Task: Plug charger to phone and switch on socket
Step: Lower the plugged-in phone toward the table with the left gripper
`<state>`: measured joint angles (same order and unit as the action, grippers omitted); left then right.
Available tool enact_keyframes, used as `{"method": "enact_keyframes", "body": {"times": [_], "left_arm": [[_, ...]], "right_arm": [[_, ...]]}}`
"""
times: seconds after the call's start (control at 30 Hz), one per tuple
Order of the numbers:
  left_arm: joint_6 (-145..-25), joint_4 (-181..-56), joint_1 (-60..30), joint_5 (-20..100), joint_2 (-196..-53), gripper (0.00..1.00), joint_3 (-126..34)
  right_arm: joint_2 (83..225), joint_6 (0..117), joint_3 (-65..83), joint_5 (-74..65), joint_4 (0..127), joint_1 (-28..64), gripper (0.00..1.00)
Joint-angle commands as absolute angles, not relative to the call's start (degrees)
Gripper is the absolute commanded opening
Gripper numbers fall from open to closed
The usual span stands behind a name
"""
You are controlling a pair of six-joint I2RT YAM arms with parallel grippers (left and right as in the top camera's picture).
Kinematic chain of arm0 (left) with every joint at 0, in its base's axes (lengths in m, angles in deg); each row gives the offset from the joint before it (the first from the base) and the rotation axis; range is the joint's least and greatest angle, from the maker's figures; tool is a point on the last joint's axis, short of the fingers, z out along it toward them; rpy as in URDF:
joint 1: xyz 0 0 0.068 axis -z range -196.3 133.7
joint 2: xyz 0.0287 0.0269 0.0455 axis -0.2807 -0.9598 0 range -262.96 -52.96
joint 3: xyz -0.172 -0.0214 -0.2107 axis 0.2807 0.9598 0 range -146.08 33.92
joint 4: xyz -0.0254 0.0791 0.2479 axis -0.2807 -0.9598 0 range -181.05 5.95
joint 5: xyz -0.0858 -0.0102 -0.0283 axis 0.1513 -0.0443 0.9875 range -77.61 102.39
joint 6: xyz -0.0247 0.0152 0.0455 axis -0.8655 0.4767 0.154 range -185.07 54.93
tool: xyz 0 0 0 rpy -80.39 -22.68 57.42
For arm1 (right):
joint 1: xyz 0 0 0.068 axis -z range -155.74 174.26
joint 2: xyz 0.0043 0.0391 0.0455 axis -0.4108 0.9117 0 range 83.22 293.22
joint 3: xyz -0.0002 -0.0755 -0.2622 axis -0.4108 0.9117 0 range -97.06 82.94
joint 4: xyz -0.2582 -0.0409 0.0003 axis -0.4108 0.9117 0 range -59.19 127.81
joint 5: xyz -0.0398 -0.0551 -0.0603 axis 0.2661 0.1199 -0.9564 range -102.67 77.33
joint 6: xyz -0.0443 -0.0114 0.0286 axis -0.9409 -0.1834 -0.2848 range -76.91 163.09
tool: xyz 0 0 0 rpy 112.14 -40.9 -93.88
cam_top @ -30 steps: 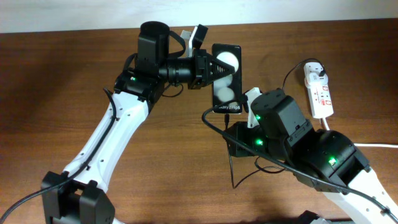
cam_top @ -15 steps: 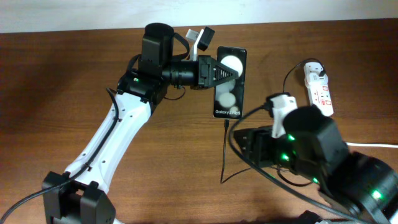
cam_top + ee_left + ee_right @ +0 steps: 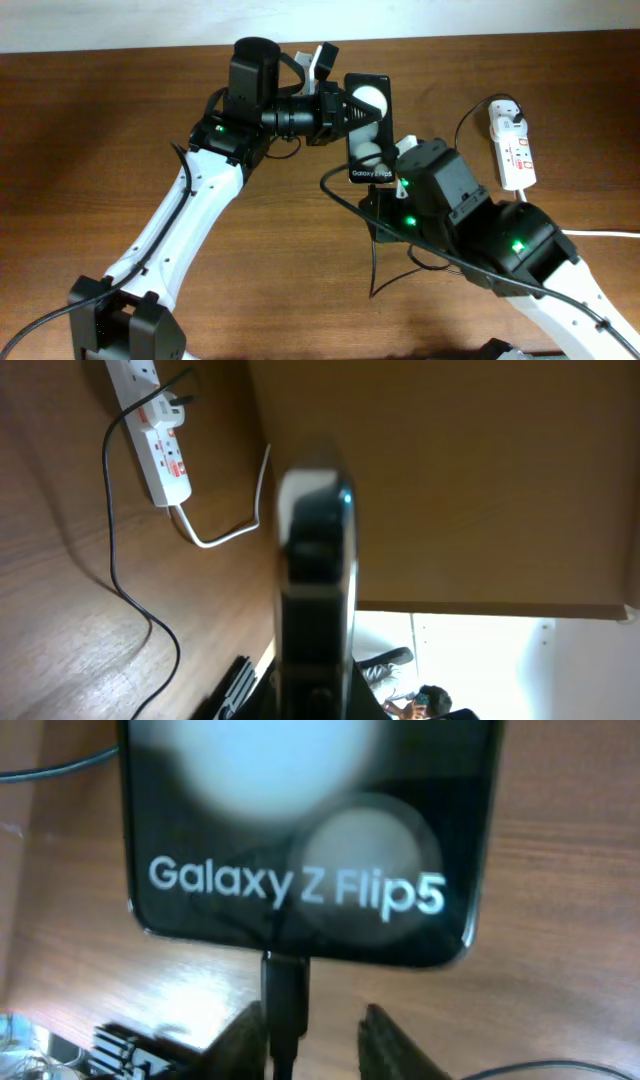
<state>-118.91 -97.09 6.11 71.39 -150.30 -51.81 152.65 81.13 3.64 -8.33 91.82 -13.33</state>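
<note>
Moved: right gripper (image 3: 318, 1030) back at phone (image 3: 367, 128), fingers parted around charger (image 3: 285, 985) tip.
Left gripper (image 3: 348, 112): clamps phone.
Worktop (image 3: 100, 130): brown wood, socket (image 3: 513, 150) far right.
Room: white wall (image 3: 100, 20) beyond.

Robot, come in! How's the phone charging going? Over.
Left gripper shut on phone. Charger tip at phone's bottom edge, right gripper open around it. Socket untouched. Nothing in the way.

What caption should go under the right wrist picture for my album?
Charger tip touching the bottom edge of the Galaxy Z Flip5 phone, right claw just below.
</note>
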Motion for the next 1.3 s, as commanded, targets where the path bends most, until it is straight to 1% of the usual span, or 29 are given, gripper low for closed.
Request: {"method": "enact_keyframes", "body": {"times": [0.0, 0.1, 0.27, 0.43, 0.47, 0.5, 0.53, 0.57, 0.63, 0.67, 0.7, 0.73, 0.77, 0.8, 0.83, 0.87, 0.97, 1.1, 1.27], "left_arm": [[-119.9, -96.8, 6.0, 71.4, -150.1, 0.00, -53.0], [-119.9, -96.8, 6.0, 71.5, -150.1, 0.00, -53.0], [-119.9, -102.9, 6.0, 71.5, -150.1, 0.00, -53.0], [-119.0, -103.1, 6.0, 76.7, -150.1, 0.00, -53.0], [-118.2, -103.1, 6.0, 77.0, -150.1, 0.00, -53.0], [-117.0, -103.1, 6.0, 77.1, -150.1, 0.00, -53.0], [-115.6, -103.1, 6.0, 77.0, -150.1, 0.00, -53.0], [-114.7, -103.1, 6.0, 76.3, -150.1, 0.00, -53.0], [-114.6, -103.1, 6.0, 73.8, -150.1, 0.00, -53.0], [-114.0, -103.1, 6.0, 71.5, -150.1, 0.00, -53.0], [-111.7, -103.2, 6.0, 67.6, -150.1, 0.00, -53.0], [-109.1, -104.0, 6.0, 64.2, -150.1, 0.00, -53.0], [-107.3, -105.9, 6.0, 60.5, -150.1, 0.00, -53.0], [-106.7, -108.3, 6.0, 57.1, -150.1, 0.00, -53.0], [-106.3, -110.8, 6.0, 53.9, -150.1, 0.00, -53.0], [-105.3, -114.2, 6.0, 49.7, -150.1, 0.00, -53.0], [-98.7, -119.8, 6.0, 43.5, -150.1, 0.00, -53.0], [-91.0, -123.5, 6.0, 42.3, -150.1, 0.00, -53.0], [-88.5, -124.5, 6.0, 42.3, -152.4, 0.00, -53.0]], "right_arm": [[153.1, 81.3, 3.9, -8.4, 90.4, -13.3, 0.12], [153.1, 81.3, 3.9, -8.4, 88.8, -13.3, 0.04], [153.1, 80.1, 3.9, -8.9, 85.7, -13.2, 0.04], [153.1, 79.1, 3.9, -8.9, 83.0, -13.2, 0.04], [153.1, 79.1, 3.9, -8.8, 83.3, -13.2, 0.06], [153.1, 79.1, 3.9, -8.8, 83.8, -13.2, 0.13], [152.9, 79.1, 3.9, -8.4, 84.8, -13.2, 0.23], [152.7, 79.1, 3.9, -7.1, 86.4, -13.2, 0.38], [152.3, 79.1, 3.9, -5.3, 88.5, -13.2, 0.48], [152.1, 79.1, 3.9, -4.3, 89.6, -13.2, 0.55], [151.8, 79.1, 3.9, -4.0, 90.7, -13.2, 0.64], [151.6, 79.1, 3.9, -4.3, 92.0, -13.2, 0.76], [151.4, 79.1, 3.9, -4.3, 93.4, -13.2, 0.84], [151.4, 79.1, 3.9, -4.4, 94.6, -13.2, 0.86], [151.4, 79.1, 3.9, -4.3, 95.9, -13.2, 0.91], [151.4, 79.1, 3.9, -4.6, 97.2, -13.2, 0.98], [151.4, 79.1, 3.9, -7.4, 100.0, -13.2, 0.99], [151.4, 79.1, 3.9, -9.9, 100.5, -13.2, 0.99], [151.5, 79.1, 3.9, -10.2, 100.5, -13.2, 0.99]]}}
